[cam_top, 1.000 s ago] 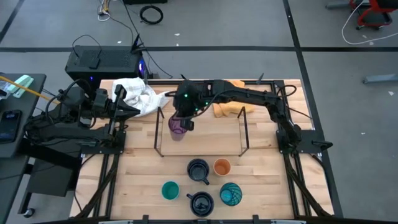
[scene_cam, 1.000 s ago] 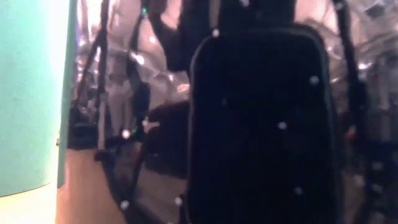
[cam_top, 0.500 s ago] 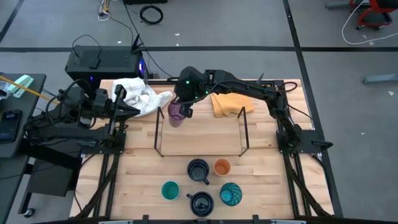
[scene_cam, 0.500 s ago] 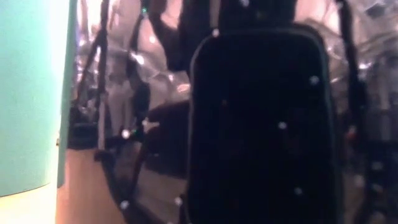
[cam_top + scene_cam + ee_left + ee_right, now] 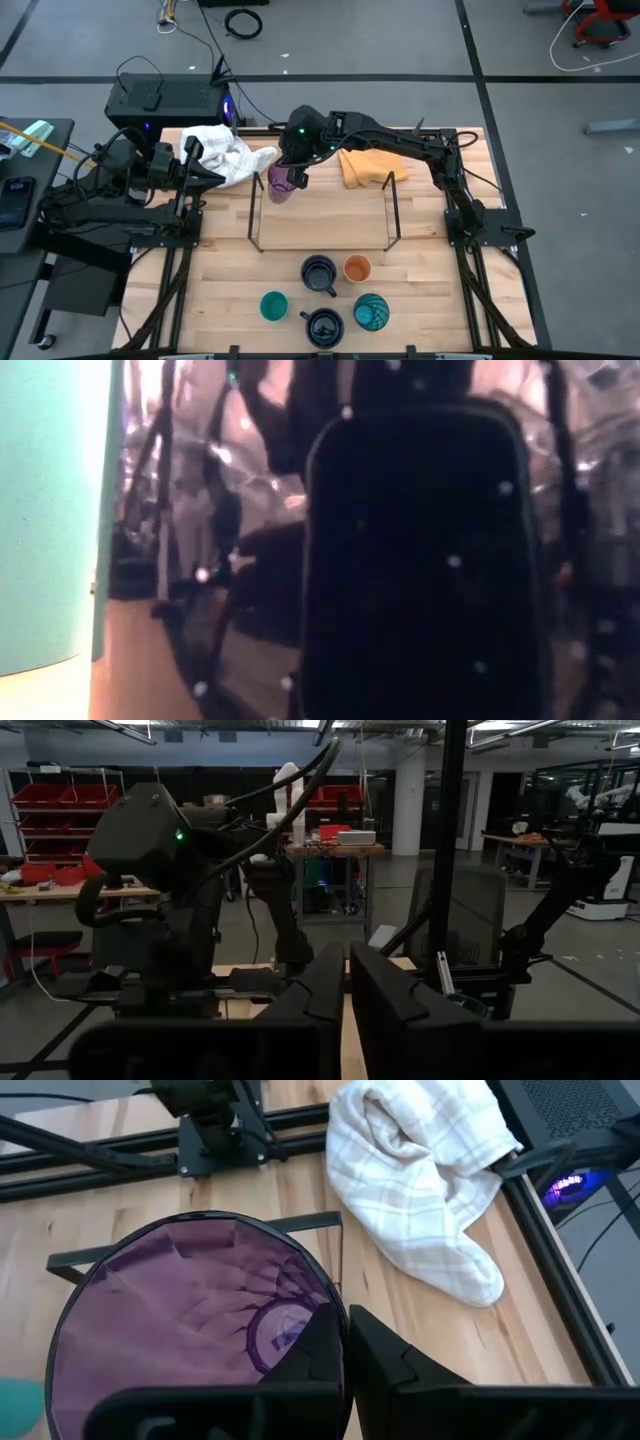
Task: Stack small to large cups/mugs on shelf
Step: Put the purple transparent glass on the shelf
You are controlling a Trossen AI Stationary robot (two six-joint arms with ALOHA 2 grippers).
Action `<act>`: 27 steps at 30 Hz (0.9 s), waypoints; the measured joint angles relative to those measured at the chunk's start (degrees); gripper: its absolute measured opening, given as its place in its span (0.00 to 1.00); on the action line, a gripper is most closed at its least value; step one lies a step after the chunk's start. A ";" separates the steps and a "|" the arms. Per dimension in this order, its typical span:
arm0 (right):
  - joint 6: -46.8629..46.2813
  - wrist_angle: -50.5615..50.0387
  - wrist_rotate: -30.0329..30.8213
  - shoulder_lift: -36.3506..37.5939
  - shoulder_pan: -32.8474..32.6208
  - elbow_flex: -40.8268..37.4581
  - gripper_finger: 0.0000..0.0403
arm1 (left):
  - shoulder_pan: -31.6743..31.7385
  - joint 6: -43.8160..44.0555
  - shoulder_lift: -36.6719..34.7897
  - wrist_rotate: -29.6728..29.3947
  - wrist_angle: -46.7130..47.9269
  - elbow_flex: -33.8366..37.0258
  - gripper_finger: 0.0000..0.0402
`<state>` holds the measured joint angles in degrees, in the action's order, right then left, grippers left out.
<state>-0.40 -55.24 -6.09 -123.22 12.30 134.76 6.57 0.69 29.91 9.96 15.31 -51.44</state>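
My right gripper (image 5: 297,178) is shut on the translucent purple tumbler (image 5: 282,185), over the far left corner of the black wire shelf (image 5: 390,215). The tumbler's open mouth takes up the lower left of the right wrist view (image 5: 190,1330). Near the table's front edge stand two navy mugs (image 5: 319,272) (image 5: 323,326), the orange cup (image 5: 357,268), the small teal cup (image 5: 274,306) and the patterned teal-blue cup (image 5: 371,312). My left gripper (image 5: 347,995) is shut and empty, at the table's left edge (image 5: 195,165). The low view shows only the teal cup (image 5: 50,510) and a navy mug (image 5: 420,560) up close. My right gripper pinches the tumbler's rim (image 5: 338,1312), with one finger (image 5: 318,1355) inside the tumbler and the other (image 5: 390,1360) outside it. The fingers come from above, pointing down. The tumbler's mouth faces up; whether its base rests on anything I cannot tell.
A white checked cloth (image 5: 225,150) lies at the far left of the table, close to the tumbler, and also shows in the right wrist view (image 5: 420,1180). A yellow cloth (image 5: 368,167) lies behind the shelf. A black box (image 5: 165,98) stands beyond the far left corner.
My right gripper has carried the purple tumbler from the left part of the shelf toward the table's far edge, to the shelf's far left corner. It has stayed shut on the rim. It has hardly moved in the last half second.
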 joint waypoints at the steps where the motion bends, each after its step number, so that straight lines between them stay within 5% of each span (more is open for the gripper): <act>1: 0.00 0.07 0.04 -0.02 0.09 0.00 0.02 | 0.00 0.00 0.00 -0.02 0.01 0.00 0.06; 27: -0.91 -1.75 -0.14 -2.77 0.37 -0.09 0.03 | 0.00 -0.44 0.02 0.00 -0.04 0.02 0.09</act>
<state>-1.32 -57.00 -6.22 -125.99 12.66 134.67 6.57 0.25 29.93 9.96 15.27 -51.42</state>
